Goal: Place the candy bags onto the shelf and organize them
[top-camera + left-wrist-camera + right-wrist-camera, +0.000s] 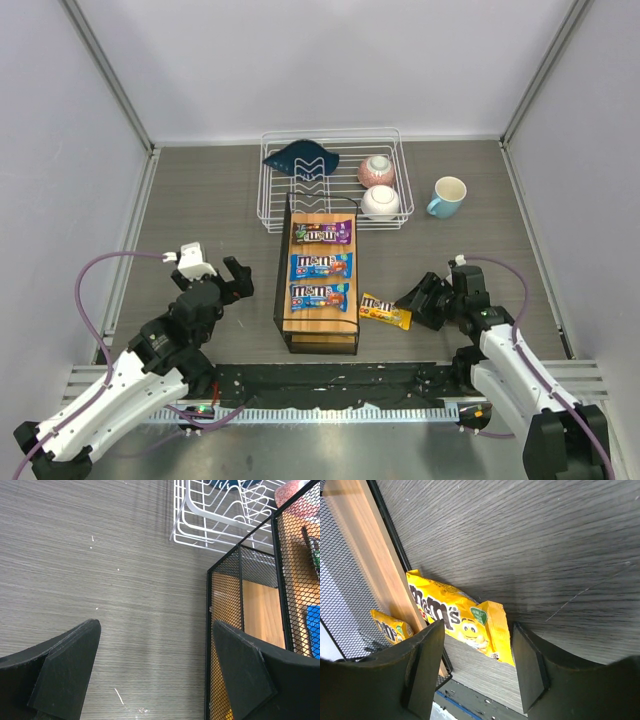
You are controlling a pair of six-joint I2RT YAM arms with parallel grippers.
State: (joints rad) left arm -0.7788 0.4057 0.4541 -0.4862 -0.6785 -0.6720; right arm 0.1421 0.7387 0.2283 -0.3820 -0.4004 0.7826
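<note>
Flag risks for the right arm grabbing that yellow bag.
1. The yellow bag butts against the shelf frame; the open right jaws could clip the mesh closing.
2. It's flat on the table; jaws may slip off.
3. Three bags already cover the top plank, so placing may crowd them.

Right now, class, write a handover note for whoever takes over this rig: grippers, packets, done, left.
Left gripper: open, empty, beside the black-framed wooden shelf.
Right gripper: open, at the glossy yellow candy packet lying on the table right of the shelf.
Done: purple packet and two blue packets rowed on top; another yellow packet on the lower level.
Left: shelve the table one.
</note>
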